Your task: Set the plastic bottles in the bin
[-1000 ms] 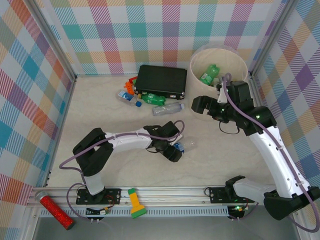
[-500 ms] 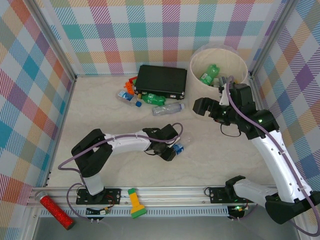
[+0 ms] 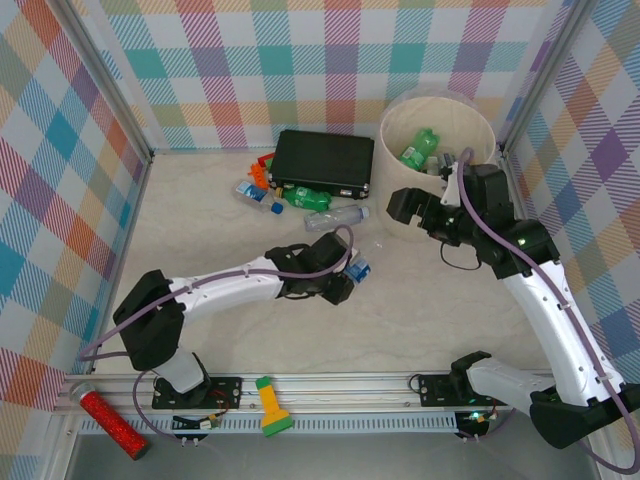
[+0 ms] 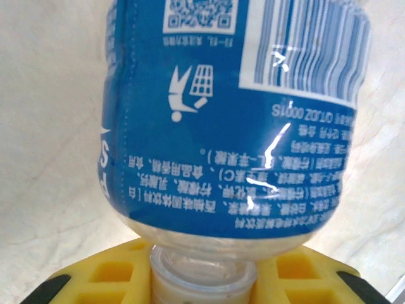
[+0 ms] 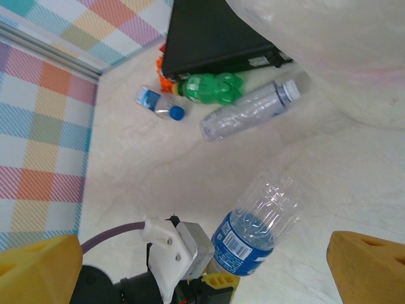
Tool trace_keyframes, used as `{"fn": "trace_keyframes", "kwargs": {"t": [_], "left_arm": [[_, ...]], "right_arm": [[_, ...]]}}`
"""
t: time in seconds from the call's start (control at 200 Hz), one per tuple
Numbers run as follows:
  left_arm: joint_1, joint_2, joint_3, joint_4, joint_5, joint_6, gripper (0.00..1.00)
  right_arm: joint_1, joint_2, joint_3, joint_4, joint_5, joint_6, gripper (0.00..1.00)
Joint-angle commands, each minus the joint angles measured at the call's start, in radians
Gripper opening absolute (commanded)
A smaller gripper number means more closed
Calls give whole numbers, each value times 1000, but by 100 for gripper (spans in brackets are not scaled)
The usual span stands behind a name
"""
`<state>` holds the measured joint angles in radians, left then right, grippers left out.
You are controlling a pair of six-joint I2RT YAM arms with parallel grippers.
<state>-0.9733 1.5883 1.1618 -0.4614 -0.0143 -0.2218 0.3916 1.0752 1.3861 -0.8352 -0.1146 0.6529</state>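
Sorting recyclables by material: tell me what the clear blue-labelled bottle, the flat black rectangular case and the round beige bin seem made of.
Clear blue-labelled bottle: thin transparent plastic, glossy; see-through ribbed wall, glare on the printed label.
Flat black rectangular case: perhaps hard plastic, matt; even dark surface, material unsure.
Round beige bin: probably plastic, dull finish; translucent bag liner inside.

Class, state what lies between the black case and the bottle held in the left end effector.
A clear bottle lying on its side; top external and right wrist views show it.
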Motion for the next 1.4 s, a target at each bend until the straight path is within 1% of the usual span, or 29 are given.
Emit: {"fn": "trace_keyframes", "kwargs": {"t": [0.0, 0.095, 0.195, 0.305, 0.42, 0.72, 0.965, 1.02, 1.055, 1.09, 1.225, 1.29, 1.395], "left_arm": [[-7, -59, 86, -2, -68, -62, 18], [2, -77, 130, 20, -93, -112, 17], [21, -92, 168, 54, -92, -175, 17], [45, -99, 200, 88, -62, -234, 17], [59, -111, 215, 131, -25, -268, 17], [67, -111, 270, 162, 77, -278, 18], [65, -125, 277, 175, 117, -285, 19], [67, -121, 279, 175, 133, -289, 19], [67, -120, 282, 211, 138, -295, 19], [67, -120, 282, 213, 142, -298, 19], [67, -117, 288, 204, 155, -297, 20], [67, -122, 288, 207, 157, -296, 20], [66, -124, 296, 205, 161, -289, 20]], "right_arm": [[-6, -15, -5, 150, -61, 62, 99], [-4, -9, -30, 247, -101, 93, 93], [-5, 8, -36, 286, -106, 116, 89], [-5, 25, -48, 319, -112, 141, 86], [-5, 53, -65, 361, -155, 174, 83], [2, 133, -66, 417, -214, 211, 81], [12, 177, -57, 435, -212, 225, 76], [15, 185, -53, 435, -212, 222, 73], [18, 189, -50, 435, -215, 219, 70], [19, 193, -45, 433, -214, 217, 69], [29, 199, -38, 434, -212, 202, 70], [31, 206, -34, 426, -212, 203, 73], [33, 212, -28, 417, -212, 198, 72]]}}
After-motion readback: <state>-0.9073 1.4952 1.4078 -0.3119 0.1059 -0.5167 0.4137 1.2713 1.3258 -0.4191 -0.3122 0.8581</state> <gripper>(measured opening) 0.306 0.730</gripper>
